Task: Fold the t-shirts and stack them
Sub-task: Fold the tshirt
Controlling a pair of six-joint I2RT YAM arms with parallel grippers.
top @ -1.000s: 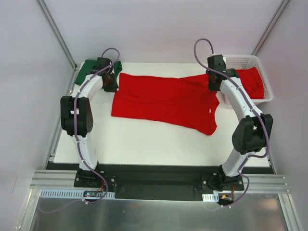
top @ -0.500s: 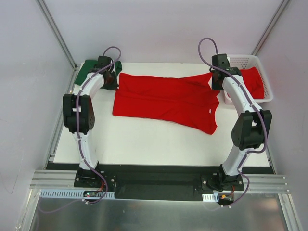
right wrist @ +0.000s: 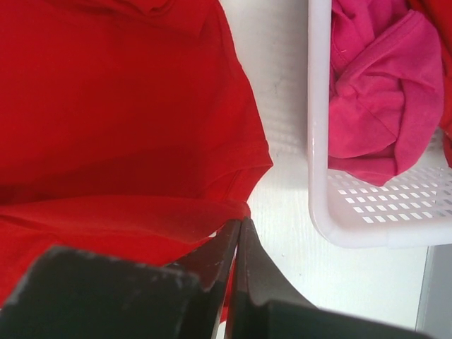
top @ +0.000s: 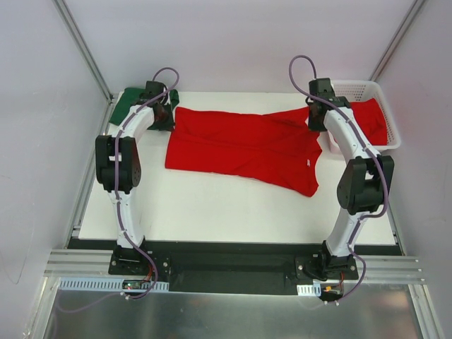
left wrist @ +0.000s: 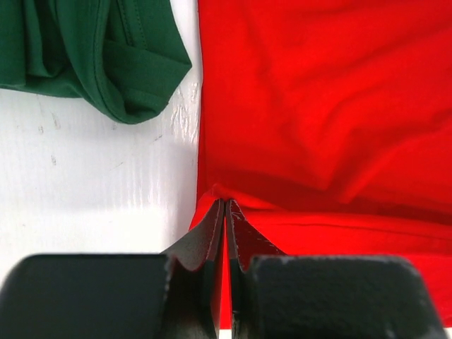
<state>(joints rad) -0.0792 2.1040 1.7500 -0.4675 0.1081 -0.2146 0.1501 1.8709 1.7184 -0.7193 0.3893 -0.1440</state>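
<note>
The white table (top: pixel 212 205) carries nearly everything, and the red tee (top: pixel 244 145) takes up most of its far half. It is spread flat across the table's width, with its nearer edge slanting down toward my right side. At the far right corner sits the basket (top: pixel 367 86), white lattice plastic, just beside that tee's right end with a strip of bare table between them. A second red tee (top: pixel 371 116) lies heaped inside it. The green tee (top: pixel 127 102) is bunched at the far left corner, close to the spread tee's left edge but not touching it. In my right wrist view the pink tee (right wrist: pixel 374 99) lies crumpled in the basket against the left wall. My left fingers (left wrist: pixel 224 205) are pressed together on the left edge of the red tee, and the cloth rises in a small peak where they pinch it. My right fingers (right wrist: pixel 240 224) are likewise closed tight on the same tee at its right edge, where a fold of the hem runs up into the tips.
</note>
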